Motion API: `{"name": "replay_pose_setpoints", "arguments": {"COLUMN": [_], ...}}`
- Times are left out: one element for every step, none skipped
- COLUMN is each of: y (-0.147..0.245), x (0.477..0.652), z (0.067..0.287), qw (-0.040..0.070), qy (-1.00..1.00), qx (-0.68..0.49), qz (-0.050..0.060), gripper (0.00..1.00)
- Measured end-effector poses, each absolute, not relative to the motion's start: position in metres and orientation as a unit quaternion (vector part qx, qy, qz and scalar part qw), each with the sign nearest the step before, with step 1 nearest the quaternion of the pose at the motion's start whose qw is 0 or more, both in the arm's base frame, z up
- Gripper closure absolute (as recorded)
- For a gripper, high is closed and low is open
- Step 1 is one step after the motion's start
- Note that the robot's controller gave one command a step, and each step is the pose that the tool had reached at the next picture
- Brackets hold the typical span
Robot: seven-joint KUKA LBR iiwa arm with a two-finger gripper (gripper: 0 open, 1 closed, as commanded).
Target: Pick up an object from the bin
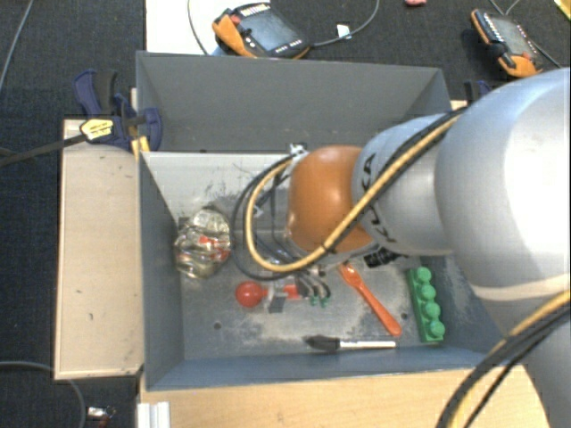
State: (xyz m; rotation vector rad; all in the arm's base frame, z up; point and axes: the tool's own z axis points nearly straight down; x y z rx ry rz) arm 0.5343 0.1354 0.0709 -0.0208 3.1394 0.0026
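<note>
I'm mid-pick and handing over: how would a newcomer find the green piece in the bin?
Start at the grey bin and go to the right end of its floor, close under the big arm. There a long green block lies beside the right wall. Its row of round studs sets it apart from the thin orange spoon-like tool to its left.

The bin [161, 266] is plain grey, its floor dusted with darker specks. The arm [500, 203] above it is pale silver-grey with black lettering, an orange cover [321, 199] and a yellow cable [401, 168] beside black ones. In the bin, the ball [250, 293] is red, the spoon [370, 303] orange, the brick [426, 304] bright green, the paintbrush [352, 343] black at one end and white along the rest, and the bag [202, 243] clear and glinting, with red patches inside.
</note>
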Motion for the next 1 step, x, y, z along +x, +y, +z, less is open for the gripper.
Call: {"name": "replay_pose_setpoints", "arguments": {"y": [0.1346], "x": [0.5312], "z": [0.0983], "qw": [-0.004], "qy": [1.000], "qx": [-0.006], "qz": [0.000], "gripper": [1.00]}}
